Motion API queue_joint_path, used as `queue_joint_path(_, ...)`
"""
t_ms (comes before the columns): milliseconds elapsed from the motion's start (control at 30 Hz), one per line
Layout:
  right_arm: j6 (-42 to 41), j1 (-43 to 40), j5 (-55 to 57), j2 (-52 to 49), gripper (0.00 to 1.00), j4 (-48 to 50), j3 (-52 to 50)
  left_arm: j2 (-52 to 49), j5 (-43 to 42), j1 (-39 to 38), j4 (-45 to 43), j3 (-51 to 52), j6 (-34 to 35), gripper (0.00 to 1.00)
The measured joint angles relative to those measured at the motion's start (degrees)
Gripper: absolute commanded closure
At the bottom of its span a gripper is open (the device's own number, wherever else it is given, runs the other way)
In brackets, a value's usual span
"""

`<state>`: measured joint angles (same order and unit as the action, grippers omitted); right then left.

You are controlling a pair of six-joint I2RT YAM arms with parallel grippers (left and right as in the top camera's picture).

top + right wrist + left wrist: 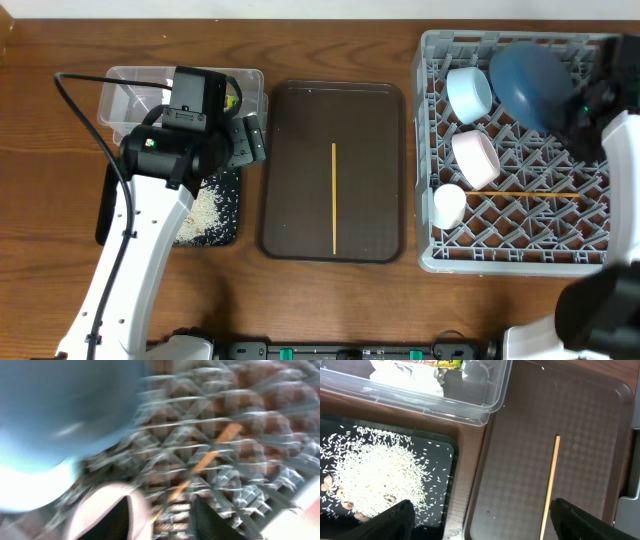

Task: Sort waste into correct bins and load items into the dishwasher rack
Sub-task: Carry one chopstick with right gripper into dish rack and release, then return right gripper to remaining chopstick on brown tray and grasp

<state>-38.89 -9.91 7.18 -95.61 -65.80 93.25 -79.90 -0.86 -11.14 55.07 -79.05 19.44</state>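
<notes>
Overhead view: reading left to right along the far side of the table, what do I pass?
clear bin → brown tray → dishwasher rack → inside it, the light blue bowl → dark blue bowl

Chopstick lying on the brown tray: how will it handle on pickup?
Probably stiff and very light: the chopstick is a thin, straight wooden stick. It lies flat on the tray, so there is likely little height to pinch; it may skid or roll. Gripped off-centre, it could pivot.
</notes>
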Motion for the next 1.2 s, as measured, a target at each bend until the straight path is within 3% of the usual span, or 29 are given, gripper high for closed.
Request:
queue_joint_path(167, 5.35, 13.0, -2.95, 3.32, 0.34, 1.73, 0.76, 0.0, 0.0, 0.0, 0.02, 0.0, 0.0, 0.11)
queue_joint_path(233, 6.27, 18.64, -3.63, 2.89, 0.22, 3.54, 0.74, 0.0, 0.0, 0.0, 0.02, 0.0, 0.0, 0.11)
queue_joint_path(367, 7.02, 30.75, -4.04, 0.22, 0.2, 7.54, 0.63, 0.0, 0.0, 0.0, 0.02, 0.0, 0.0, 0.11)
queue_joint_path(500, 5.7, 40.09, -2.69, -4.74, 0.31, 10.84, 0.63, 0.0, 0.0, 0.0, 0.02, 0.0, 0.0, 0.11)
queue_joint_path(633, 4.55, 45.13, -1.75, -10.88, 0.55, 14.25, 0.59, 0.0, 0.0, 0.0, 0.02, 0.0, 0.0, 0.11)
queue_joint_path(733, 3.3, 47.25, -1.38, -15.96, 0.65, 15.45, 0.42, 0.0, 0.0, 0.0, 0.02, 0.0, 0.0, 0.11)
queue_joint_path(1200, 2.01, 47.98, -4.09, -28.52, 0.71, 17.84, 0.07, 0.0, 0.0, 0.0, 0.02, 0.0, 0.0, 0.11)
